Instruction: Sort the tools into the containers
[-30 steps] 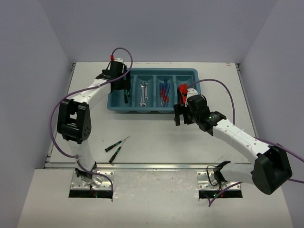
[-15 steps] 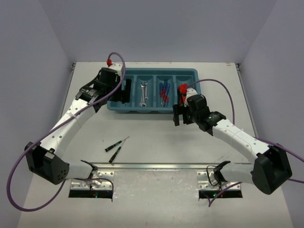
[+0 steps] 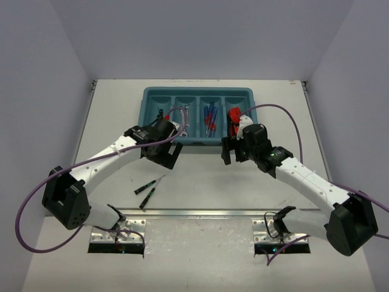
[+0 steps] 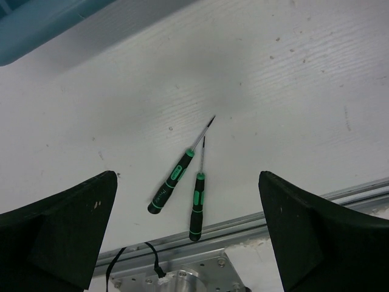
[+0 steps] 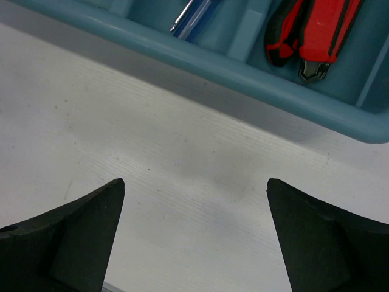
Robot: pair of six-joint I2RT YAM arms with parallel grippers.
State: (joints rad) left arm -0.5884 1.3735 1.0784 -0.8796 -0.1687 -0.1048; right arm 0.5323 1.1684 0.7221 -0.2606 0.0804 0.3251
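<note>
The teal tray (image 3: 197,90) with its four compartments stands at the back middle. A red-and-black utility knife lies in the right compartment, blue-handled screwdrivers (image 3: 210,120) in the one to its left, and silver wrenches (image 3: 184,118) in the one left of that. Two black-and-green precision screwdrivers (image 3: 150,184) (image 3: 148,198) lie on the table in front. My left gripper (image 3: 167,152) is open and empty above the table; its wrist view shows both screwdrivers (image 4: 173,181) (image 4: 197,205) below it. My right gripper (image 3: 234,152) is open and empty just in front of the tray, with the utility knife and the tray's rim (image 5: 182,55) ahead.
An aluminium rail (image 3: 200,213) runs along the near edge, and it also shows in the left wrist view (image 4: 255,225). Purple cables (image 3: 285,118) loop over both arms. Grey walls close in the table on three sides.
</note>
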